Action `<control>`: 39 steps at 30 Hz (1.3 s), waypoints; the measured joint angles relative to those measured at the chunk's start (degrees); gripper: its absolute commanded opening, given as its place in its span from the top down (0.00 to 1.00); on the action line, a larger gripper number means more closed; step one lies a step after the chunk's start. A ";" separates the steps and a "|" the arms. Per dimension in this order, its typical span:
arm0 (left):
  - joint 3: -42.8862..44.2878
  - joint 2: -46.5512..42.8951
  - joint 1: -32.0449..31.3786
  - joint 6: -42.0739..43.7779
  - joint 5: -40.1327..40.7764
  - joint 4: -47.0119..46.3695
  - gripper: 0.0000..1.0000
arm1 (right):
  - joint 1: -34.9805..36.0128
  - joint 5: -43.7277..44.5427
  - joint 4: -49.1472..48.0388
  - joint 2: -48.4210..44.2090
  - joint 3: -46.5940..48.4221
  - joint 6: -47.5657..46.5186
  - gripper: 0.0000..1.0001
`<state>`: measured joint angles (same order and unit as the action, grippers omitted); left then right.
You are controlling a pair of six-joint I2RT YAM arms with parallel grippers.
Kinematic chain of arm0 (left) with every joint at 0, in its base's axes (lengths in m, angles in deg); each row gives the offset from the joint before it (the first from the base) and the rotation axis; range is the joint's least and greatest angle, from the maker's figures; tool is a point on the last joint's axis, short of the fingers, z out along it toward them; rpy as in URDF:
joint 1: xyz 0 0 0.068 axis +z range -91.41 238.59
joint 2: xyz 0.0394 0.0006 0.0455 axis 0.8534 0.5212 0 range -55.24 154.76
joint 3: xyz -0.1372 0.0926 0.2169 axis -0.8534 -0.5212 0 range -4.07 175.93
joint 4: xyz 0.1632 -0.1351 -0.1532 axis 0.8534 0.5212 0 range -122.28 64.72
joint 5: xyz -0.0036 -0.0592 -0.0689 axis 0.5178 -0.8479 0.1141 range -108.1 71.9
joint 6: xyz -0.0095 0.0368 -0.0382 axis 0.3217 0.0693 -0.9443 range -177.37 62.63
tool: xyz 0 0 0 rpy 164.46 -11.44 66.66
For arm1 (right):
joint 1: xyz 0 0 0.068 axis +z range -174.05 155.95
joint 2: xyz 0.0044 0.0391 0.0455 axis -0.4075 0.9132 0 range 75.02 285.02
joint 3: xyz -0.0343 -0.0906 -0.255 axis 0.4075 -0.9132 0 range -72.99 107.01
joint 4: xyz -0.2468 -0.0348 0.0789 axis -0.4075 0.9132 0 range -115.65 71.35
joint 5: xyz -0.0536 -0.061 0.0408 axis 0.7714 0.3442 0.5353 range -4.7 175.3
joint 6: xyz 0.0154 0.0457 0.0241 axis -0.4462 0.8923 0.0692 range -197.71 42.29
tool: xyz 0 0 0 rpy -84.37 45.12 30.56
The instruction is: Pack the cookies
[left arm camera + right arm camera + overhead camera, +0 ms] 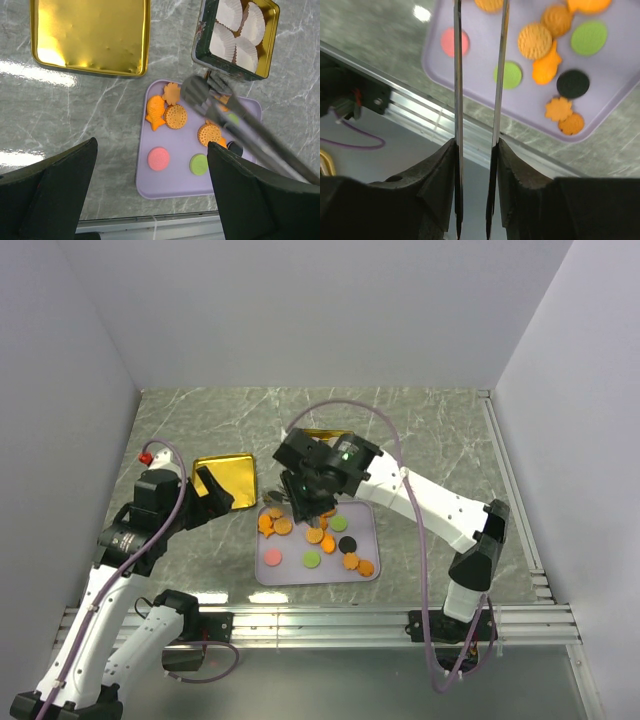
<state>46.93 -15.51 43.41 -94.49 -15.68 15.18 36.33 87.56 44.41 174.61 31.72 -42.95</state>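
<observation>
The cookies (pixel 318 540) lie scattered on a lilac tray (pixel 262 575): mostly orange ones, plus a pink disc (pixel 158 158), green discs (pixel 588 37) and a black disc (pixel 572 83). My right gripper (pixel 310 490) hangs over the tray's far part, shut on a pair of metal tongs (pixel 225 112). The two tong blades (pixel 457 75) run between its fingers (pixel 476 145) towards the tray, and their tips hover near the orange cookies at the tray's far edge. I cannot tell whether the tips hold a cookie. My left gripper (pixel 225 495) is open and empty, left of the tray (pixel 152 150).
A gold lid (pixel 228 480) lies flat to the left of the tray. A gold-lined tin (pixel 235 37) with white paper cups stands behind the tray, mostly hidden by the right arm in the top view. A metal rail (pixel 320 620) runs along the near table edge.
</observation>
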 measured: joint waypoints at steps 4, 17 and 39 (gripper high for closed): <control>0.00 -0.17 0.00 0.00 0.09 0.00 0.01 | -1.42 1.27 2.38 2.45 10.47 -3.04 0.61; -0.09 5.46 0.00 0.26 -0.79 -0.11 0.01 | -20.81 1.62 2.40 11.69 21.35 -9.22 0.66; -0.33 5.35 -11.17 -1.18 3.45 0.24 0.01 | -22.38 3.13 -0.59 21.05 22.03 -5.55 0.50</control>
<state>46.60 -10.16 32.24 -95.67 -12.23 15.42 13.95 90.69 43.82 195.66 53.75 -48.50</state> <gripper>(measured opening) 0.994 0.469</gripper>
